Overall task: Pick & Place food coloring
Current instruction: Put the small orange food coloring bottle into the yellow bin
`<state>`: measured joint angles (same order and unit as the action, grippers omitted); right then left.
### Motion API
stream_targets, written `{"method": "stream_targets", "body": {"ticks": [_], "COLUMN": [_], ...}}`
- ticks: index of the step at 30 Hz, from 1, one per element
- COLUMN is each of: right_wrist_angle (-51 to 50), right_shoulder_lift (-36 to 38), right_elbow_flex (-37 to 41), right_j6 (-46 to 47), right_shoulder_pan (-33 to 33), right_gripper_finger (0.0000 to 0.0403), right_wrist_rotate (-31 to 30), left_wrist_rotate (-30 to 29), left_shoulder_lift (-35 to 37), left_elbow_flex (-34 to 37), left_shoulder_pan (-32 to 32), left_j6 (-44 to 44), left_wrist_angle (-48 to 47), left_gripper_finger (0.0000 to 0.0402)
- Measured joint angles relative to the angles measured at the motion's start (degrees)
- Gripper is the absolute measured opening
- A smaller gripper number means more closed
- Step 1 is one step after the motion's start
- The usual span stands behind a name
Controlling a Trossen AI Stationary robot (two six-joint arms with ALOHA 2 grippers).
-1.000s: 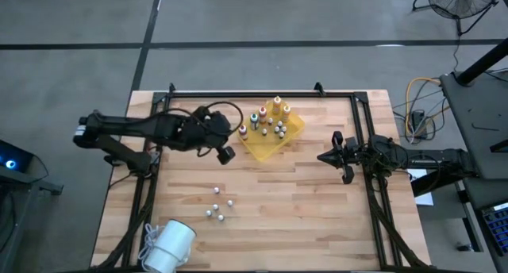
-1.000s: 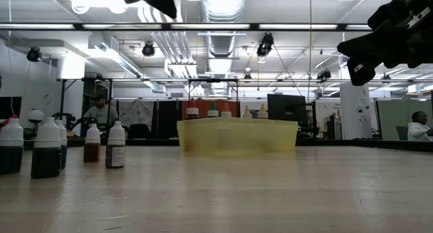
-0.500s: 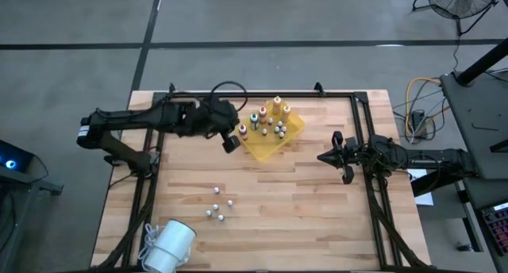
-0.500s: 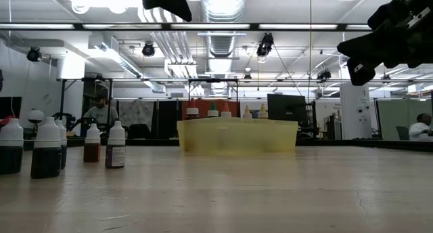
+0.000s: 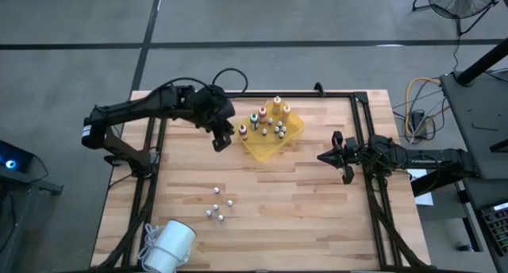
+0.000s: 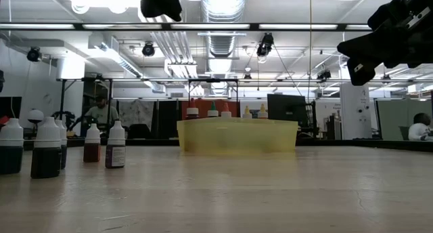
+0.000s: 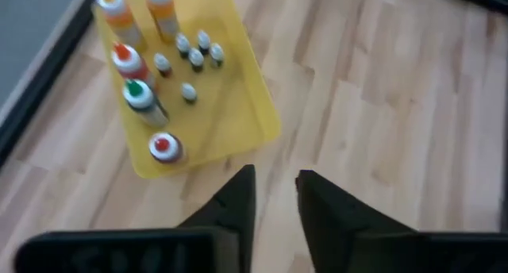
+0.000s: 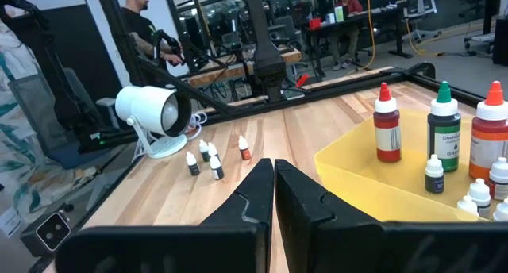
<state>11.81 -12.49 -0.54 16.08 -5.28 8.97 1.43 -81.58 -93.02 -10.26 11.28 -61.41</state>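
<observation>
The food coloring bottles stand upright in the yellow tray [image 5: 266, 150] at the table's far middle. They are red-capped [image 5: 243, 131], green-capped [image 5: 254, 119], orange-capped [image 5: 263, 113] and two yellow ones [image 5: 277, 105]. In the left wrist view the red cap [image 7: 163, 146] and the green cap [image 7: 139, 94] stand near the tray's [image 7: 230, 106] corner. My left gripper [image 5: 218, 142] hangs above the wood just left of the tray. Its fingers [image 7: 275, 186] stand a little apart with nothing between them. My right gripper [image 5: 321, 157] waits shut [image 8: 274, 174] right of the tray.
Small white-capped bottles [image 5: 278, 128] stand in the tray beside the coloured ones. Several more [image 5: 216, 203] stand on the bare wood near the front. A white lamp [image 5: 171, 245] lies at the near left corner. Black frame rails [image 5: 262, 93] run along the table's edges.
My left gripper has barely moved. It has turned and still hangs beside the tray's left corner. The bottles and the tray have stayed in place.
</observation>
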Motion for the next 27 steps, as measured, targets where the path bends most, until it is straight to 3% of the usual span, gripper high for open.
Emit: {"method": "stream_targets", "body": {"ticks": [12, 27], "right_wrist_angle": [0.0, 0.0], "right_shoulder_lift": [0.0, 0.0], "right_elbow_flex": [0.0, 0.0], "right_j6": [0.0, 0.0], "right_shoulder_pan": [0.0, 0.0], "right_gripper_finger": [0.0009, 0.0009], "right_wrist_rotate": [0.0, 0.0], "left_wrist_rotate": [3.8, 4.1], "left_shoulder_lift": [0.0, 0.1], "left_elbow_flex": [-0.6, 2.1], "left_shoulder_pan": [0.7, 10.7], "left_j6": [-2.3, -15.9], "left_wrist_angle": [-12.1, -14.9], "left_gripper_finger": [0.019, 0.0197]}}
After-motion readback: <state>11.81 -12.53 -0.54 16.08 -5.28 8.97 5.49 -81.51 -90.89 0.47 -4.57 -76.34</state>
